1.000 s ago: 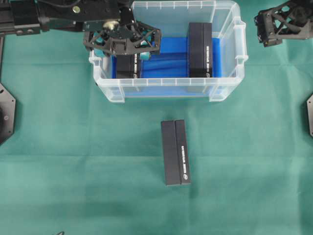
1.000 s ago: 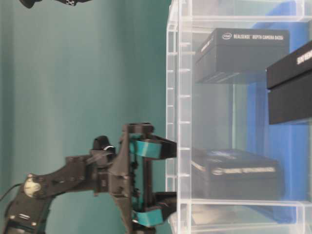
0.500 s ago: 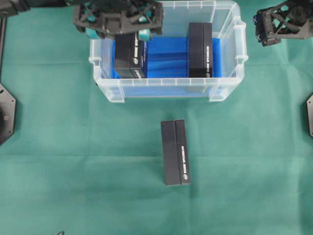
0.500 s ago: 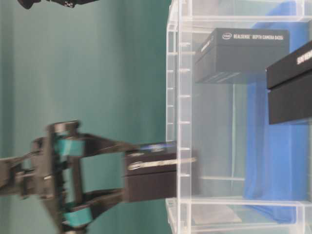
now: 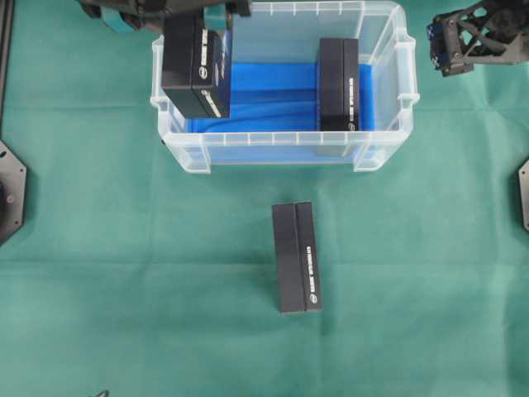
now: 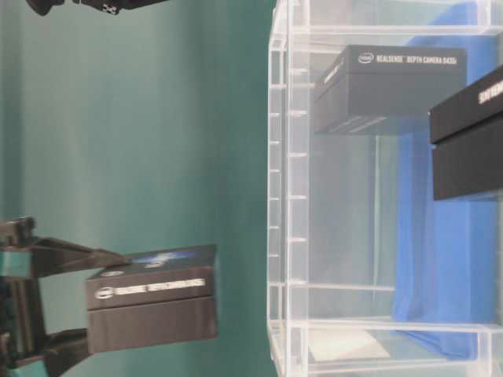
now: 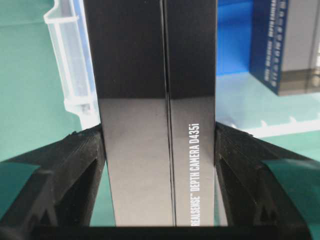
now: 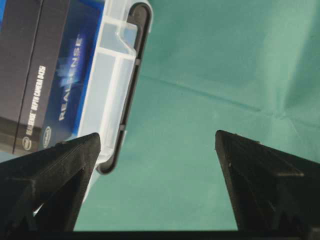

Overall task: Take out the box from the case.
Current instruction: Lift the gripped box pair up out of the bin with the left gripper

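1. Your left gripper [image 7: 159, 150] is clamped on a black box [image 5: 195, 64]; in the left wrist view both fingers [image 7: 65, 170] press flat against its long sides.
2. That held box hangs over the case's [image 5: 281, 150] left end in the overhead view, covering part of the rim there. In the table-level view, which is turned on its side, the box [image 6: 152, 297] shows wholly outside the clear wall, apart from it, with green backdrop around it.
3. The box reads "REALSENSE DEPTH CAMERA D435i" in white along one side, and a seam runs down its length.
4. The case sits on the green cloth [image 5: 124, 265] toward the far side of the table. A blue cloth [image 5: 277, 99] lines its bottom.
5. A second box [image 5: 338, 84] lies inside the case, toward its right end, resting on the blue lining.
6. A third box [image 5: 297, 257] lies flat on the green cloth in front of the case, well apart from it, its long side running toward you.
7. Your right gripper [image 8: 157, 165] has its jaws spread wide with nothing between them. It hovers off the case's right end; in the overhead view it sits in the top right corner [image 5: 479, 37], clear of the rim.
8. In the right wrist view you see the case's rim handle [image 8: 127, 80] and the second box behind the clear wall.
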`<state>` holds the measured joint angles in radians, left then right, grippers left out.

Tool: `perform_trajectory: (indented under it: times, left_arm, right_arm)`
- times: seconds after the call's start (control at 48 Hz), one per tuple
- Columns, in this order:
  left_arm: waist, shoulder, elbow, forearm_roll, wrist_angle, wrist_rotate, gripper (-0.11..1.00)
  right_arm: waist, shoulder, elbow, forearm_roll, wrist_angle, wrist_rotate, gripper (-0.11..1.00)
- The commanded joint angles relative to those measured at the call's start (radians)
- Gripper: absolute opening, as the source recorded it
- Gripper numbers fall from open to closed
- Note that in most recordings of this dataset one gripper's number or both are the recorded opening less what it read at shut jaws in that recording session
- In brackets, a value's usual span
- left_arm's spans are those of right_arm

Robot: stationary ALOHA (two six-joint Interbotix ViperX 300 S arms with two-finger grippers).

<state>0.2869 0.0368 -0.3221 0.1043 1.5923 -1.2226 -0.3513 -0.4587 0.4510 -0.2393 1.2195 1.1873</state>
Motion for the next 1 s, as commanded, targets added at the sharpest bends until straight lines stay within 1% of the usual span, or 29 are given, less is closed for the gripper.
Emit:
perform_trajectory:
  times: [0.0,0.125,0.979]
  left_arm:
    - [-0.003,-0.023,-0.061,0.003,0.014,0.002,0.61]
    - [-0.005,-0.014,-0.08,0.003,0.032,0.002,0.61]
    - [-0.005,-0.015,-0.072,0.009,0.032,0.0,0.62]
  right_arm:
    - [0.002,-0.009,-0.009,-0.006,-0.006,-0.002,0.93]
    - [0.002,-0.009,-0.009,-0.006,-0.006,-0.002,0.93]
    - [0.002,-0.009,-0.006,-0.006,-0.006,-0.002,0.93]
